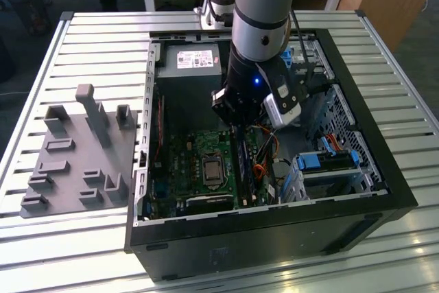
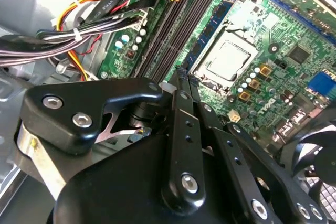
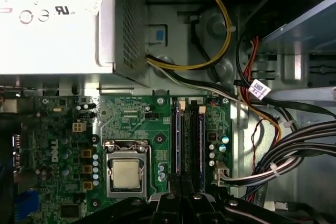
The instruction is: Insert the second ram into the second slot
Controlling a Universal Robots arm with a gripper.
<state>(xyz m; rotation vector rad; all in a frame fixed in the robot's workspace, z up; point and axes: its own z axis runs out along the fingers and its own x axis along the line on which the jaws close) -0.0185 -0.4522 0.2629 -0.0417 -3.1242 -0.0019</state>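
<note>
Claw over the memory slots

The claw (image 1: pixel 236 120) hangs closed on the memory stick (image 1: pixel 241 152), upright above the slots (image 3: pixel 189 140) beside the processor socket (image 3: pixel 127 174); keep it square, press evenly.

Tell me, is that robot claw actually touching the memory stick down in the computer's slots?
Cannot tell. In the first wrist view the gripper sits right over the end of the second ram in the slots, but its own dark body hides where they would meet.
</note>
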